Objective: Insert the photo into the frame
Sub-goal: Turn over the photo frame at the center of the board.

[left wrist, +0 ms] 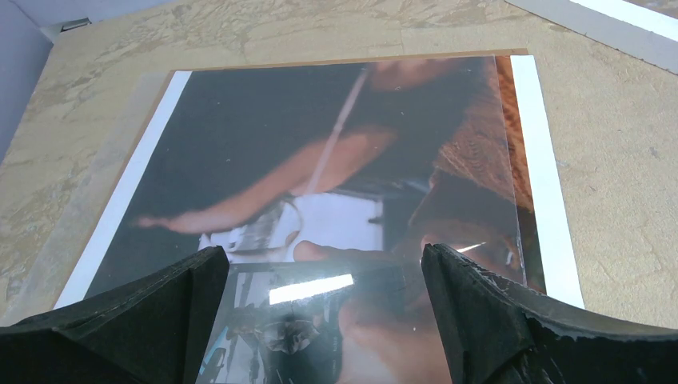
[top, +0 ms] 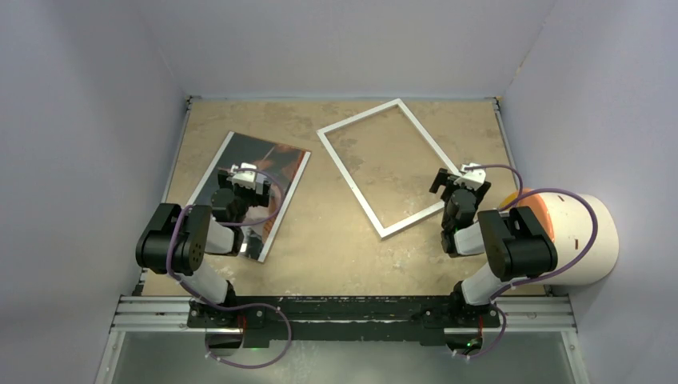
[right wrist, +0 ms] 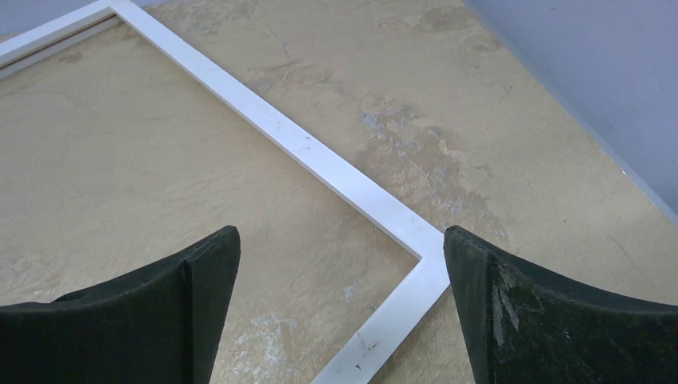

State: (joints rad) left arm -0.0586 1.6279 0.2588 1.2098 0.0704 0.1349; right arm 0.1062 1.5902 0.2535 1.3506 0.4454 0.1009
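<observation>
Left hand point(top: 244, 174), wide open and empty, is hovering over the photo point(top: 276, 160), with the frame point(top: 358, 115) lying off to its right.

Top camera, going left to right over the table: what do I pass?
photo → frame → right gripper, open at the frame's right corner → white and orange cylinder at the far right.

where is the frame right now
In the top view the frame lies flat right of centre on the table, right of the photo, one corner below the open right tool.
</observation>
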